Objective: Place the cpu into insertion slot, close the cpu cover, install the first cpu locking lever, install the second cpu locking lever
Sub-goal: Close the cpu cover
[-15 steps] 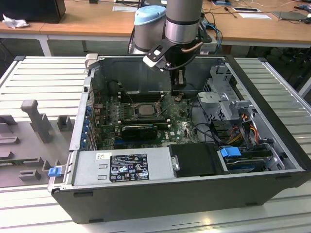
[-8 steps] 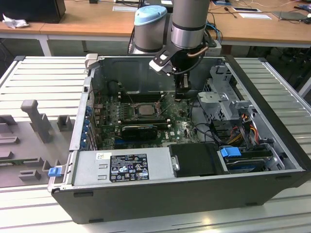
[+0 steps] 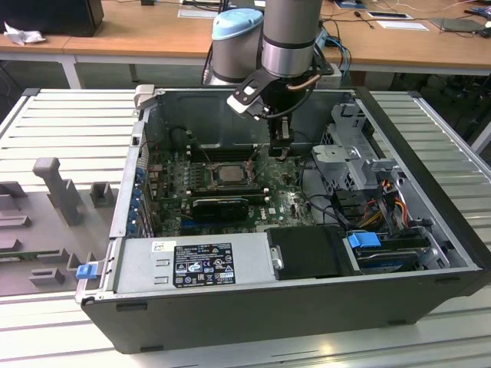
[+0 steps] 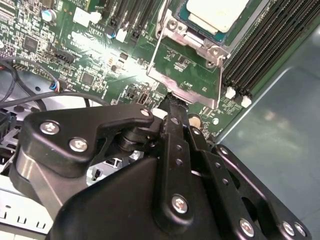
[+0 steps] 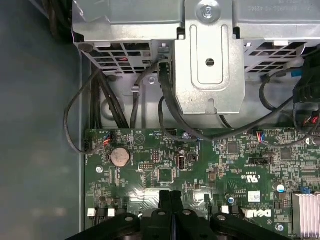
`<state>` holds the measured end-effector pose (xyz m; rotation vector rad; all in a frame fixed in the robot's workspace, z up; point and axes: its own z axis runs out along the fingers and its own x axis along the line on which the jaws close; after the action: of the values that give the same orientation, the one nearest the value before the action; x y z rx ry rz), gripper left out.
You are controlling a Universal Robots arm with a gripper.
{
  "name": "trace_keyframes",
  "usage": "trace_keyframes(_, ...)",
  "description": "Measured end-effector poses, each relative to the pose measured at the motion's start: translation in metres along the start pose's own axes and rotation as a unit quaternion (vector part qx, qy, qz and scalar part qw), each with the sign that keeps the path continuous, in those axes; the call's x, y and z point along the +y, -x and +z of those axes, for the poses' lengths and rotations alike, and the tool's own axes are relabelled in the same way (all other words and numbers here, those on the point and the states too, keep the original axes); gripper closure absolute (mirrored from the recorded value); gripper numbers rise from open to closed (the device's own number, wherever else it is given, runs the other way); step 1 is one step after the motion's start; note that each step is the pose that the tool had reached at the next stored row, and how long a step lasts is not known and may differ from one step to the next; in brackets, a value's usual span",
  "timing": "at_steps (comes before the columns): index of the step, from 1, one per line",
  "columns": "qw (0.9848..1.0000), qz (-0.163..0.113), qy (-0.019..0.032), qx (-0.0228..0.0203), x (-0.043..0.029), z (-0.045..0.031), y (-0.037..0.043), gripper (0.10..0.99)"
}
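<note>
One open computer case [image 3: 253, 314] lies on a slatted grey worktop [image 3: 69, 130]. A power supply [image 3: 192, 262] sits along its near edge, and a metal drive cage [image 3: 345, 153] with cables sits at the exterior view's right. On the green motherboard [image 3: 285, 201], the cpu [image 3: 228, 173] sits in the insertion slot [image 3: 202, 182], the cpu cover [image 4: 192, 41] open beside it. The arm reaches straight down. Its gripper [image 3: 281, 152], fingers pressed together and holding nothing, is just beside the slot.

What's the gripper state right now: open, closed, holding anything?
Gripper: closed, jaws pressed together, with nothing visible held between them.
</note>
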<state>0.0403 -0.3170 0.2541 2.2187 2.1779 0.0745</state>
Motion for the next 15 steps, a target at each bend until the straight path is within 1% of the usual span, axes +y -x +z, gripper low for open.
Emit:
trace_keyframes(5, 1.0000, 0.000, 0.0000, 0.0000, -0.0048, -0.0003, 0.0001, 0.980)
trace_keyframes(15, 1.0000, 0.000, 0.0000, 0.0000, -0.0074, -0.0004, 0.0001, 0.980)
